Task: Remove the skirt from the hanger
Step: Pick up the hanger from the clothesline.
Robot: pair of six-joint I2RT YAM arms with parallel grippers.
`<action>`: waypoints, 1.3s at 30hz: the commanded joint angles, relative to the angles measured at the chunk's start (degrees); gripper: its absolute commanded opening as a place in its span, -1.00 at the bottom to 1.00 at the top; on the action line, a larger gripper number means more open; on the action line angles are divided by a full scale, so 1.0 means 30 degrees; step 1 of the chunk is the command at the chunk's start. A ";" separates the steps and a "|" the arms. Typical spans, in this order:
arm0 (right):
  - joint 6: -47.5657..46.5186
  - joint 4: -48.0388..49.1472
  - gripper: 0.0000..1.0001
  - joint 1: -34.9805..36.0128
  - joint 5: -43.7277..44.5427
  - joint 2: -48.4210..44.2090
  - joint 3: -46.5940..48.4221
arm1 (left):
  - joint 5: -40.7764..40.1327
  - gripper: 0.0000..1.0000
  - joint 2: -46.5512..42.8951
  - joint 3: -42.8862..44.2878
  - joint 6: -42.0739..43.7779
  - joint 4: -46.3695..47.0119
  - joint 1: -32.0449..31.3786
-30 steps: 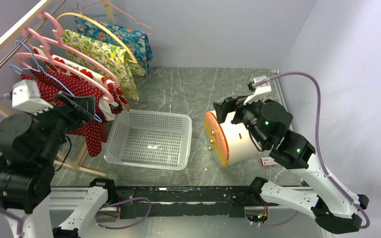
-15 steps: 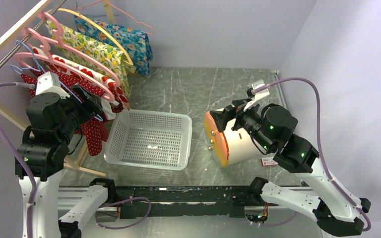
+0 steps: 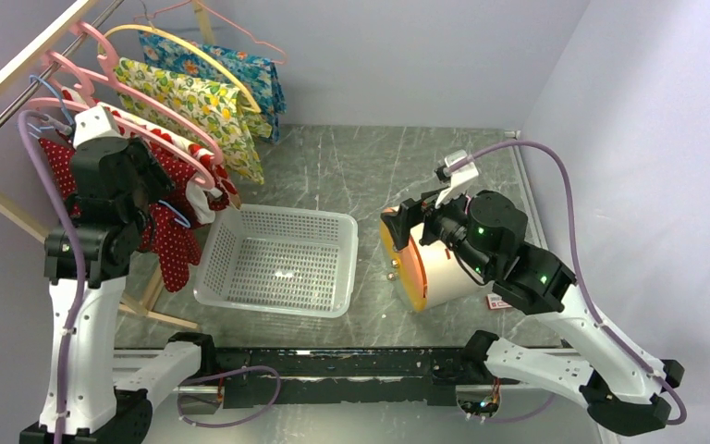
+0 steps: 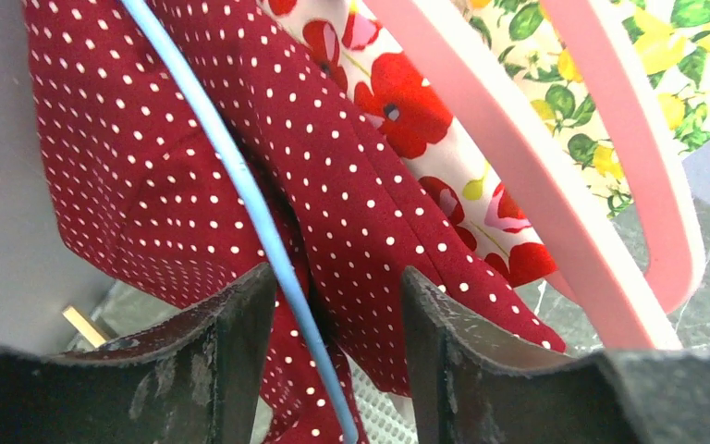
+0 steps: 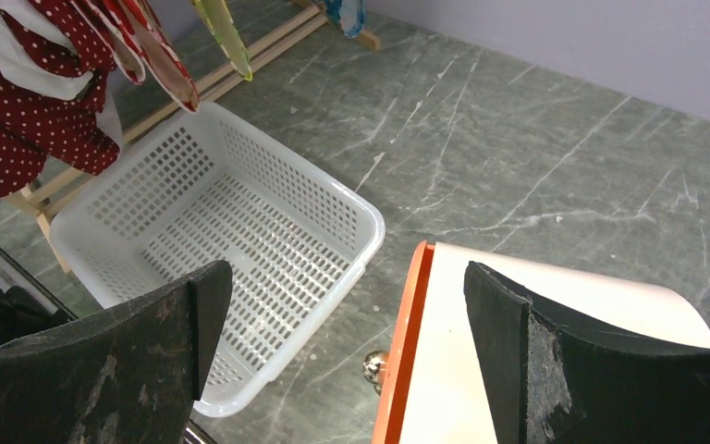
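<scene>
The skirt (image 4: 148,166) is dark red with lots of tiny white dots. It hangs down in soft folds on a thin blue hanger (image 4: 245,199) at the left side. The blue wire runs slanted across the red cloth, touching it.

Bright, even overhead light; shadows soft.
My left fingers (image 4: 222,370) sit soft-focused near the lens; small glare spot on basket (image 3: 277,259) floor.
</scene>
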 commanded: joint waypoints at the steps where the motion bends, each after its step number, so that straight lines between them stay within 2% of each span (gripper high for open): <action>1: -0.0289 0.0140 1.00 0.0137 -0.0394 0.0248 0.0094 | -0.0237 0.00 -0.0902 0.0079 0.0413 0.2143 0.0155; 2: -0.0317 0.0154 1.00 0.0145 -0.0507 0.0288 0.0087 | -0.0276 -0.09 -0.0812 0.0139 -0.0196 0.2144 0.0169; 7: -0.0396 0.0214 1.00 0.0136 -0.0873 0.0476 0.0549 | -0.1088 -0.26 -0.0605 -0.0092 -0.0288 0.2749 0.0155; 13: -0.0608 -0.1042 1.00 0.0135 -0.0624 0.1144 0.2232 | -0.2050 -0.35 0.0154 0.0196 0.0031 0.2302 0.0155; 20: -0.0160 -0.0753 1.00 0.0141 -0.1075 0.0282 0.1883 | -0.2954 -0.36 -0.0023 -0.0700 0.1239 0.3435 0.0198; 25: -0.0153 -0.1163 1.00 0.0146 -0.0778 0.0145 0.2044 | -0.1374 -0.63 -0.0503 -0.1566 0.1110 0.5022 0.0184; 30: 0.0104 -0.1059 1.00 0.0139 -0.1020 -0.0099 0.2017 | -0.2126 -0.85 -0.1417 -0.2545 0.1977 0.6560 0.0187; 39: -0.0171 -0.0889 1.00 0.0139 -0.0787 0.0476 0.2610 | -0.4183 -0.86 -0.3020 -0.4440 0.2365 0.8713 0.0184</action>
